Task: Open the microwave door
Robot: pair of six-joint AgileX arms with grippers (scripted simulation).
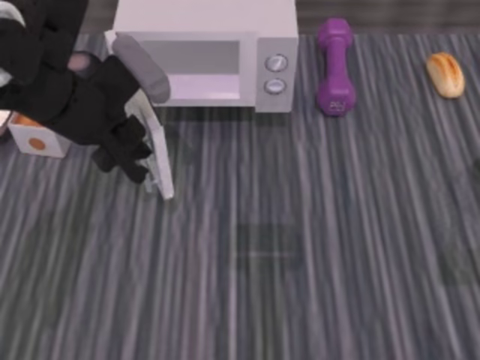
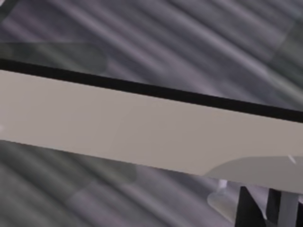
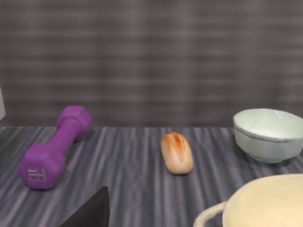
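1. Microwave point(image 1: 225, 45) sits at the back of the table, left of the middle, with two round silver knobs point(image 1: 276, 73) on its front.
2. The microwave door point(image 1: 154, 142) is swung wide open and sticks out toward the front, so the inside shows.
3. The left gripper point(image 1: 131, 161) is at the door's outer end, just beside its left face. I cannot tell if its fingers are apart or together.
4. A white-and-orange cube point(image 1: 37, 139) sits at the left, partly under the left arm.
5. A purple dumbbell point(image 1: 334, 67) lies just right of the microwave, and a bread roll point(image 1: 445, 74) lies farther right.
6. The right wrist view shows a pale bowl point(image 3: 267, 135) and a cream pot point(image 3: 265, 203). The right gripper is only partly seen.
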